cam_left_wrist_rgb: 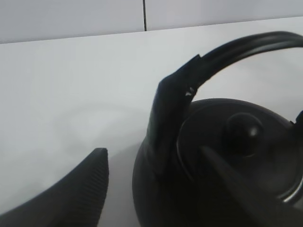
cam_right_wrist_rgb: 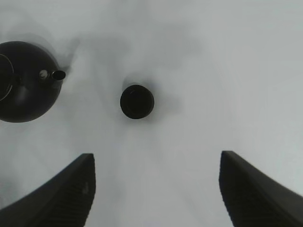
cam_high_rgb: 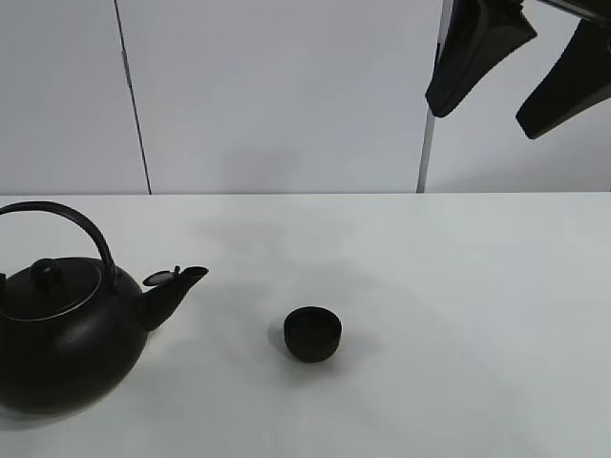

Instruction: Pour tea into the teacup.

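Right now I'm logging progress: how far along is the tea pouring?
Nothing poured yet. The kettle stands upright, apart from the teacup. The left gripper is closing in on the kettle; the right gripper hangs open above. Grasping, lifting and pouring remain.

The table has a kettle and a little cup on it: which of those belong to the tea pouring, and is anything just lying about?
For the job:
- teacup
- kettle, standing upright

Lying about:
- nothing else shows on the table

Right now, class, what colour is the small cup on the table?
Matte black. The teacup shows best in the exterior high view, against the white table.
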Robot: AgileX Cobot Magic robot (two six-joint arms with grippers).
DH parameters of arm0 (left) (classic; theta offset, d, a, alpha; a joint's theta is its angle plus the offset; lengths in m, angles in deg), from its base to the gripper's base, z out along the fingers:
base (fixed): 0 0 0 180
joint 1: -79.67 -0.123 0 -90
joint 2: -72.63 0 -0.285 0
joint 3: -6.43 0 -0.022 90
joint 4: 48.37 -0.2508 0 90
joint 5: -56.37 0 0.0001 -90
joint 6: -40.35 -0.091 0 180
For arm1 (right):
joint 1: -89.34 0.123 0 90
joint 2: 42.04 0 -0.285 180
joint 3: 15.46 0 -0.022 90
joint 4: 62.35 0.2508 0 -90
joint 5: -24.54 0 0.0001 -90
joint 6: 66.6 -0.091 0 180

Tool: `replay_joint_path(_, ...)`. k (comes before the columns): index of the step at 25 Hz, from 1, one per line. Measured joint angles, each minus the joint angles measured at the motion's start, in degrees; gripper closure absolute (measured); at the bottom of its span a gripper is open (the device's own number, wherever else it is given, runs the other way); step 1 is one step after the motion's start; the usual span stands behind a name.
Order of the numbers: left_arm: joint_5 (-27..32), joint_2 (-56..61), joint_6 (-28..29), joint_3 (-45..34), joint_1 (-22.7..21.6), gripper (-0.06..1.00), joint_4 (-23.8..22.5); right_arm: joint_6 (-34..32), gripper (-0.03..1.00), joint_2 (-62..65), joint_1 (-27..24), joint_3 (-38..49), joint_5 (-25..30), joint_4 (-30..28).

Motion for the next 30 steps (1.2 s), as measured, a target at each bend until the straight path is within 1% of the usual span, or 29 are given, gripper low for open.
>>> replay_joint_path(4, 0.0, 0.6, 2.2, -1.9, 0.0, 0.54, -0.5, 0.0, 0.46, 0.0, 0.0, 0.0, 0.0, 0.0)
replay_joint_path(7, 1.7, 3.9, 2.9, -2.8, 0.0, 0.54, -2.7, 0.0, 0.46, 0.0, 0.0, 0.0, -0.1, 0.0)
replay_joint_path(13, 1.8, 16.8, 3.1, -3.1, 0.0, 0.54, -6.3, 0.0, 0.46, 0.0, 0.0, 0.0, -0.2, 0.0)
replay_joint_path(18, 1.8, 24.4, 4.1, -3.1, 0.0, 0.54, -6.7, 0.0, 0.46, 0.0, 0.0, 0.0, -0.2, 0.2)
replay_joint_path(19, 2.7, 25.4, 4.3, -2.5, 0.0, 0.54, -6.7, 0.0, 0.46, 0.0, 0.0, 0.0, -0.2, 0.2)
replay_joint_path(21, 8.3, 26.8, 4.3, 0.3, 0.0, 0.54, -6.9, 0.0, 0.46, 0.0, 0.0, 0.0, -0.2, 0.3)
replay_joint_path(24, 19.7, 27.9, 4.5, 6.6, 0.0, 0.54, -8.1, 0.0, 0.46, 0.0, 0.0, 0.0, -0.2, 0.5)
replay_joint_path(27, 35.2, 28.1, 5.1, 15.4, 0.0, 0.54, -10.3, 0.0, 0.46, 0.0, 0.0, 0.0, -0.2, 0.5)
replay_joint_path(29, 47.7, 28.1, 5.9, 22.6, 0.0, 0.54, -11.2, 0.0, 0.46, 0.0, 0.0, 0.0, -0.2, 0.5)
replay_joint_path(30, 52.6, 28.1, 6.2, 25.6, 0.0, 0.54, -11.4, 0.0, 0.46, 0.0, 0.0, 0.0, -0.2, 0.5)
